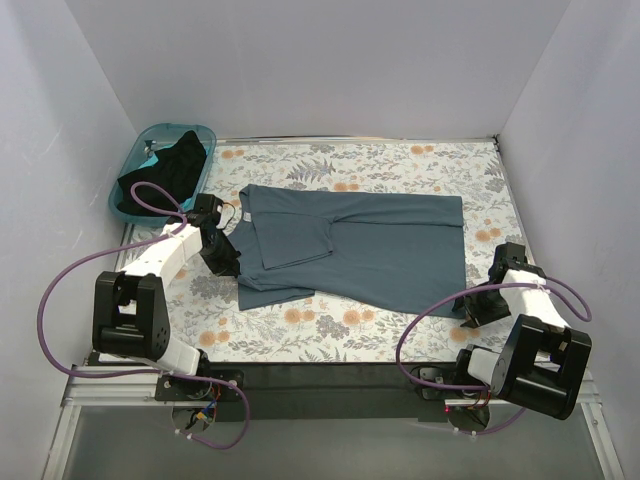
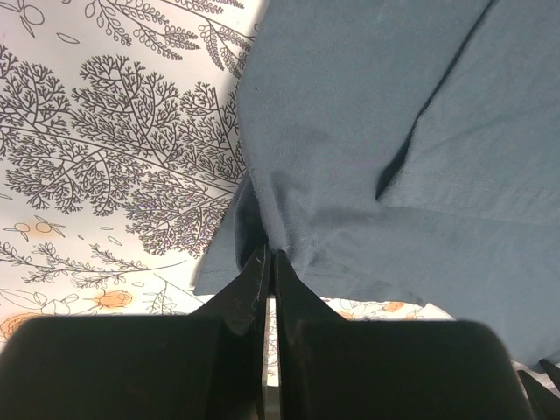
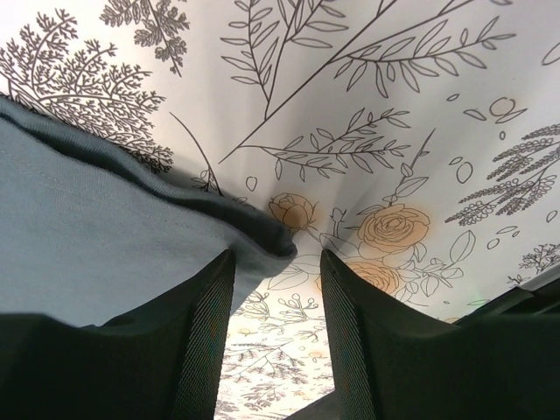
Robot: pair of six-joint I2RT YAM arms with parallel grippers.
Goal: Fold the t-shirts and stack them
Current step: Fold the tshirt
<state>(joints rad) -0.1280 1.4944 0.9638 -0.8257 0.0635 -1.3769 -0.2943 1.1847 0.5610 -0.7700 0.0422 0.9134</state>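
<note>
**Step in hand:** folding the slate blue-grey t-shirt (image 1: 370, 245). The garment lies flat on the floral table cover (image 1: 400, 165), neck end to the left and hem to the right. The black t-shirt (image 1: 170, 168) sits bundled in the teal basket (image 1: 150, 133) at the far left corner, not yet folded.

**Gripper state**
- Left gripper (image 2: 267, 258): clenched, with a pucker of cloth at the shirt's near left edge pinched at its tips.
- Right gripper (image 3: 276, 255): jaws apart, astride the near hem corner, not clamped on it.

**Next move (judgement):** the right gripper needs to close on the hem corner. Both arms can then lift the near long edge together and carry it away from the bases, over the body of the shirt. An uneven lift is likely to skew the fold.

**Garment condition:** a sleeve panel already lies turned in over the chest, leaving a diagonal crease. The cloth is thin, soft and matte. The hem corner is curled up slightly off the table cover
</note>
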